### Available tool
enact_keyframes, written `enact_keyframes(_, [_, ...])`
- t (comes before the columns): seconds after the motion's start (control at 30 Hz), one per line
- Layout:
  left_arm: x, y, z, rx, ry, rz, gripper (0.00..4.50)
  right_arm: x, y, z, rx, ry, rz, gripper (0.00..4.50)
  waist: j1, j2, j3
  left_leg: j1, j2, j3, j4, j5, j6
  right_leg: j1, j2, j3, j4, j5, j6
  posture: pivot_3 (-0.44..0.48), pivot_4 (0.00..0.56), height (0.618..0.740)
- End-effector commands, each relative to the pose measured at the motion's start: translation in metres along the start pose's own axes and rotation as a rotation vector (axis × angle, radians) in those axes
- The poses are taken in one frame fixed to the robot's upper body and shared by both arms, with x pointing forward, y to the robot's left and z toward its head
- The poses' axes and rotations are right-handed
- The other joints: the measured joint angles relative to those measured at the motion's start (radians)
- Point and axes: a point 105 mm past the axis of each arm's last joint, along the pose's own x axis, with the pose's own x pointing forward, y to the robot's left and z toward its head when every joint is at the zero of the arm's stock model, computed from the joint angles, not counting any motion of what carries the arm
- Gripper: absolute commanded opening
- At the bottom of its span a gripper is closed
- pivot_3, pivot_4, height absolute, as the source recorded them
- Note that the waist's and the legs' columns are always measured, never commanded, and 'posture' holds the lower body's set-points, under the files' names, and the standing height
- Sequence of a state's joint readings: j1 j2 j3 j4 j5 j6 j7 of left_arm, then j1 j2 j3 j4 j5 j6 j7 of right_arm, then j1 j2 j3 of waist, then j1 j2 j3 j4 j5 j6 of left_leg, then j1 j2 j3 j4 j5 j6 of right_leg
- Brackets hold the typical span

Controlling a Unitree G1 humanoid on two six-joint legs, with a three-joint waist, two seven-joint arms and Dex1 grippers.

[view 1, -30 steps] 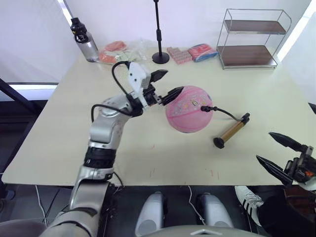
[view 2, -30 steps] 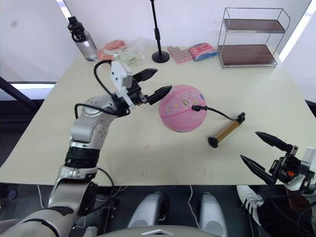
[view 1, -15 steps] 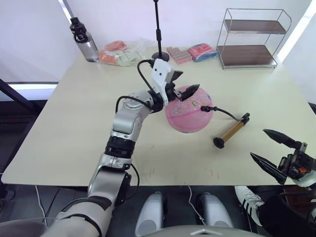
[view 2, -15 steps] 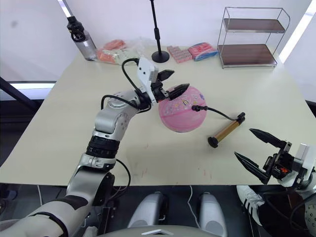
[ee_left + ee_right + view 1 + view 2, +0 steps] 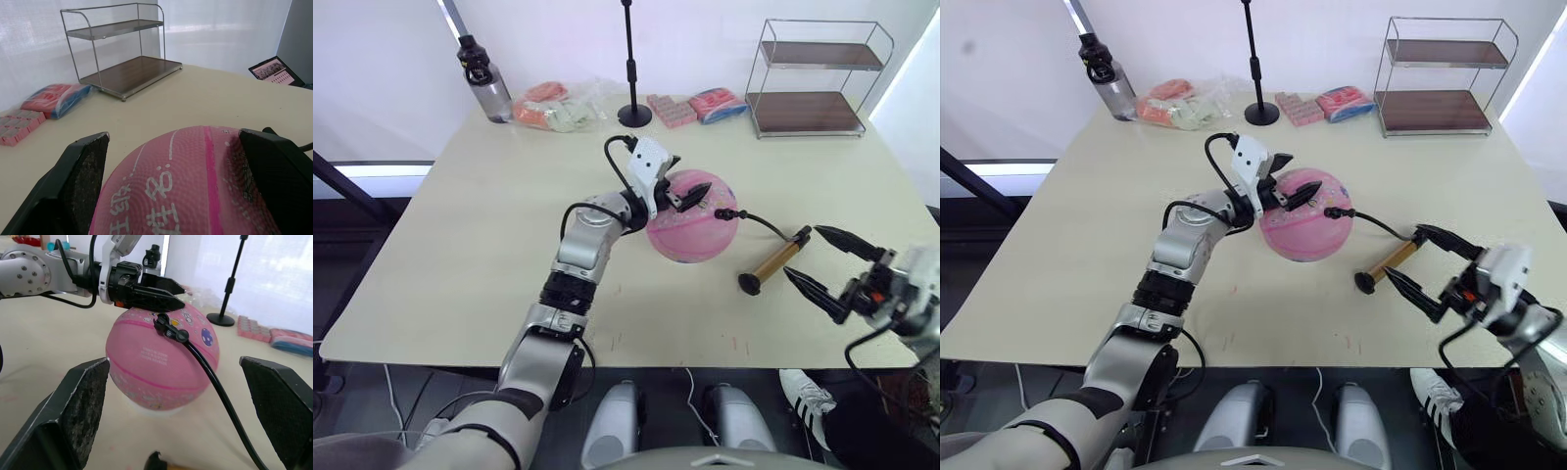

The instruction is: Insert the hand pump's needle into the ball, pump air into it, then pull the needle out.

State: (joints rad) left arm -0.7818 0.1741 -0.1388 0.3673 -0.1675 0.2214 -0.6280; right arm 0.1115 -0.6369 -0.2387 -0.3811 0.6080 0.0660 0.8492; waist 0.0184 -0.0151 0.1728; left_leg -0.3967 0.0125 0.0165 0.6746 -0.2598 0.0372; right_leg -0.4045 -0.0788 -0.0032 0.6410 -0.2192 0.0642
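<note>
Two grippers are at work over a pale cream table [image 5: 460, 245]. The soft pink rubber ball with small cartoon prints [image 5: 690, 233] rests near the middle of the table. The left gripper [image 5: 683, 190] is spread wide over the ball's top, one black finger on either side of the upper curve; in the left wrist view the fingers [image 5: 80, 171] flank the ball [image 5: 195, 186] without visibly pressing into it, so it grasps nothing.

Just beside the ball on the robot's right lies the slim gold-bronze hand pump with black end caps and T-handle [image 5: 771, 262], flat on the table and angled away from the robot. Its thin black hose [image 5: 766, 225] arcs from the handle end to the ball's upper right side, where the black hose tip [image 5: 168, 329] sits against the rubber. The needle itself is too small to make out.

The right gripper [image 5: 822, 264] hovers near the pump's handle end, released and holding nothing, its two pointed fingers well apart.

At the table's far side stand a grey water bottle [image 5: 483, 80], a black stand with a round base [image 5: 632, 116], some packaged goods [image 5: 558, 106] and a two-tier wire shelf with wooden boards [image 5: 813, 83].
</note>
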Motion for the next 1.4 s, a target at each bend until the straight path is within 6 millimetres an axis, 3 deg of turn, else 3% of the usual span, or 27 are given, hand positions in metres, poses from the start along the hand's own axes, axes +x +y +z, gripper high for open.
enact_keyframes(0.03, [0.003, -0.009, -0.029, -0.018, 0.094, -0.006, 4.5, 0.018, 0.001, 0.008, -0.062, 0.036, 0.032, 4.45, 0.004, 0.0, 0.0, 0.0, 0.0, 0.0, 0.0, 0.0, 0.0, 0.0, 0.0, 0.0, 0.0, 0.0, 0.0, 0.0, 0.15, 0.74])
enact_keyframes(0.3, [0.006, -0.012, -0.034, -0.013, 0.1, -0.011, 4.5, 0.059, -0.018, 0.003, -0.29, 0.25, 0.158, 4.45, 0.009, 0.0, -0.001, -0.001, -0.002, 0.0, 0.003, 0.0, 0.0, 0.001, -0.001, 0.0, 0.0, 0.001, 0.002, 0.0, 0.15, 0.74])
enact_keyframes(0.43, [0.007, -0.014, -0.035, -0.008, 0.098, -0.015, 4.5, 0.078, -0.038, 0.004, -0.318, 0.33, 0.149, 4.45, 0.012, -0.002, -0.002, -0.002, -0.002, -0.002, 0.005, 0.0, 0.0, 0.002, -0.002, -0.002, 0.0, 0.001, 0.002, 0.0, 0.15, 0.74])
enact_keyframes(0.9, [0.008, -0.014, -0.037, -0.006, 0.103, -0.007, 4.5, 0.104, -0.033, 0.007, -0.52, 0.393, 0.346, 4.45, 0.017, -0.002, -0.002, -0.002, -0.002, -0.003, 0.005, 0.0, 0.0, 0.002, -0.002, -0.003, 0.0, 0.001, 0.002, 0.0, 0.15, 0.74])
enact_keyframes(1.03, [0.008, -0.014, -0.038, -0.004, 0.106, -0.007, 4.5, 0.109, -0.03, 0.011, -0.522, 0.389, 0.359, 3.35, 0.018, -0.002, -0.002, -0.002, -0.002, -0.003, 0.005, 0.0, 0.0, 0.002, -0.002, -0.003, 0.0, 0.001, 0.002, 0.0, 0.15, 0.74])
enact_keyframes(1.07, [0.009, -0.014, -0.038, -0.004, 0.105, -0.007, 4.5, 0.11, -0.029, 0.011, -0.525, 0.388, 0.364, 2.79, 0.018, -0.002, -0.002, -0.002, -0.002, -0.003, 0.005, 0.0, 0.0, 0.002, -0.002, -0.003, 0.0, 0.001, 0.002, 0.0, 0.15, 0.74])
enact_keyframes(1.17, [0.009, -0.015, -0.038, -0.005, 0.104, -0.007, 4.5, 0.112, -0.026, 0.011, -0.524, 0.379, 0.37, 1.74, 0.018, -0.002, -0.002, -0.002, -0.002, -0.003, 0.005, 0.0, 0.0, 0.002, -0.002, -0.003, 0.0, 0.001, 0.002, 0.0, 0.15, 0.74])
enact_keyframes(1.23, [0.009, -0.015, -0.038, -0.006, 0.105, -0.005, 4.5, 0.113, -0.025, 0.011, -0.528, 0.377, 0.373, 0.6, 0.018, -0.002, -0.002, -0.002, -0.002, -0.003, 0.005, 0.0, 0.0, 0.002, -0.002, -0.003, 0.0, 0.001, 0.002, 0.0, 0.15, 0.74])
enact_keyframes(1.27, [0.01, -0.014, -0.038, -0.007, 0.105, -0.003, 4.5, 0.112, -0.024, 0.01, -0.531, 0.38, 0.376, 0.37, 0.018, -0.002, -0.002, -0.002, -0.002, -0.003, 0.005, 0.0, 0.0, 0.002, -0.002, -0.003, 0.0, 0.001, 0.002, 0.0, 0.15, 0.74])
enact_keyframes(1.4, [0.009, -0.012, -0.04, -0.013, 0.11, 0.018, 4.5, 0.111, -0.023, 0.011, -0.535, 0.374, 0.378, 0.37, 0.018, -0.002, -0.002, -0.002, -0.002, -0.003, 0.005, 0.0, 0.0, 0.002, -0.002, -0.003, 0.0, 0.001, 0.002, 0.0, 0.15, 0.74])
